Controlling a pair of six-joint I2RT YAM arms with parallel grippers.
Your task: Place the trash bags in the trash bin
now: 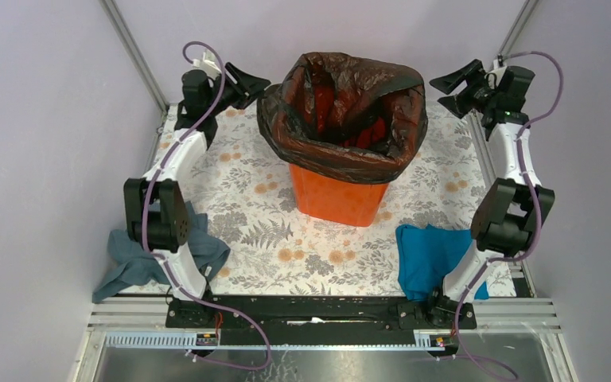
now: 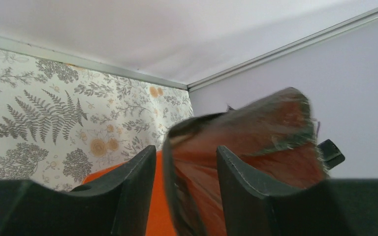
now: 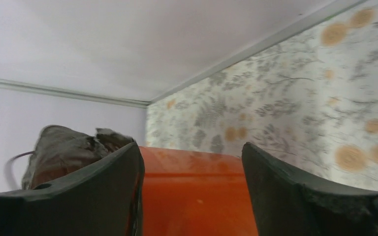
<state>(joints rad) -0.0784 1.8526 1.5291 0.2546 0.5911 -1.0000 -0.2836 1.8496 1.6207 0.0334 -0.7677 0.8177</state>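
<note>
Thin, glossy black plastic trash bag (image 1: 322, 153) lines the tall bright orange plastic trash bin (image 1: 338, 195), folded over its rim, mouth upward, lying between the two arms: left jaws, released and empty, sit just beside its edge, right jaws, likewise released, stand further off, so left judged nearer

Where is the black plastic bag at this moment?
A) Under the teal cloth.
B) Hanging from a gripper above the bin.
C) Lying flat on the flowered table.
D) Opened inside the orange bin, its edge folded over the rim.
D: the black bag lines the orange bin, its edge draped over the rim, while the left gripper and right gripper stand open beside it.
</note>
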